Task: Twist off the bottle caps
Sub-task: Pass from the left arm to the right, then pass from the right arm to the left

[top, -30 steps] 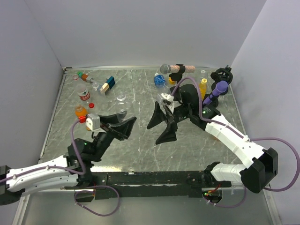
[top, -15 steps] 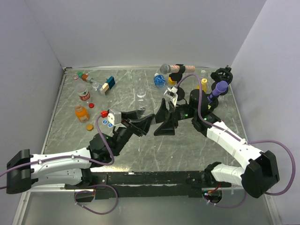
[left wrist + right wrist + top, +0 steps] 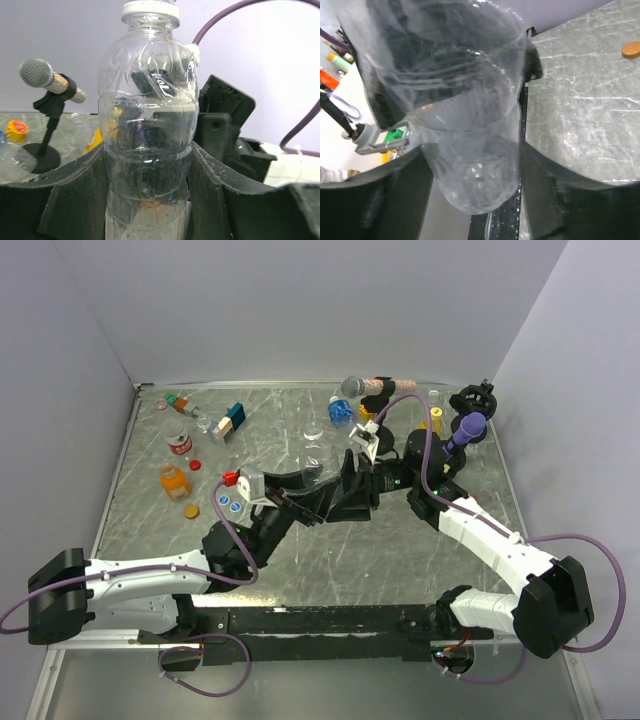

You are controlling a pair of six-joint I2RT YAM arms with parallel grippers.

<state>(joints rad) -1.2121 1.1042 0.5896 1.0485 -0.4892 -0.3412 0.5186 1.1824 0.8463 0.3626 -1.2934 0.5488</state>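
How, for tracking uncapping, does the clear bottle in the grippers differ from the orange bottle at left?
The clear bottle is see-through; the orange bottle is orange. The clear bottle is clamped in the left gripper, the right gripper's fingers around it; the orange bottle stands free on the table. The clear bottle wears a white cap; the orange bottle's top is too small to judge. Both are small plastic bottles.

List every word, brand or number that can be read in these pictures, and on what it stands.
Nothing can be read in any view.
Label of the red-labelled bottle: too small and blurred.
Label of the blue-labelled bottle: too small and blurred.
The clear bottle: no label or print shows.
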